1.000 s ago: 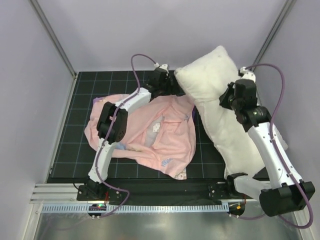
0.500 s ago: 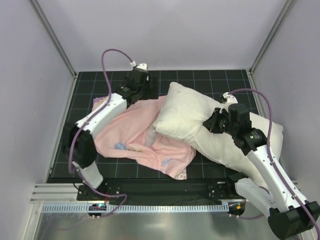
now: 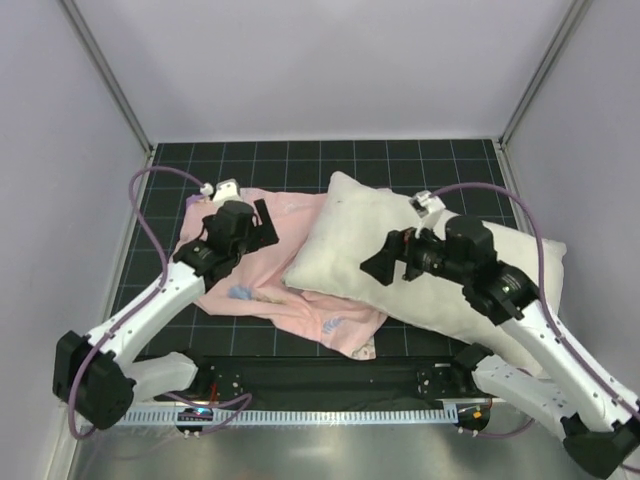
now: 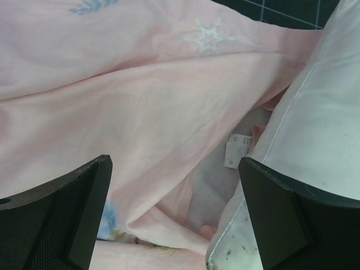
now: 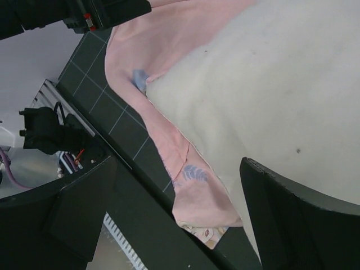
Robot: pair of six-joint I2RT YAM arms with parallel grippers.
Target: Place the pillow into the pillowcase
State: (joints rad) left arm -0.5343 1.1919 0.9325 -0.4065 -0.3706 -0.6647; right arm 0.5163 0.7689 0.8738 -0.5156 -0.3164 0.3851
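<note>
The white pillow (image 3: 420, 265) lies flat across the middle and right of the mat, its left end resting on the pink pillowcase (image 3: 290, 300). The pillowcase is spread on the left, showing mostly its pale pink side with snowflake prints. My left gripper (image 3: 266, 222) hovers open over the pillowcase (image 4: 129, 95), with the pillow's edge (image 4: 320, 112) and a small white tag (image 4: 236, 151) to its right. My right gripper (image 3: 378, 266) hangs open above the pillow (image 5: 270, 84), holding nothing. The pillowcase's near corner (image 5: 202, 197) pokes out from under the pillow.
A black grid mat (image 3: 170, 170) covers the table, enclosed by pale walls at the back and both sides. A metal rail (image 3: 300, 412) runs along the near edge by the arm bases. The left arm's purple cable (image 3: 145, 215) loops over the mat's left side.
The pillow has come down flat with its left end over the pillowcase. My right gripper has opened and let it go. The left arm has drawn back toward the near left.
</note>
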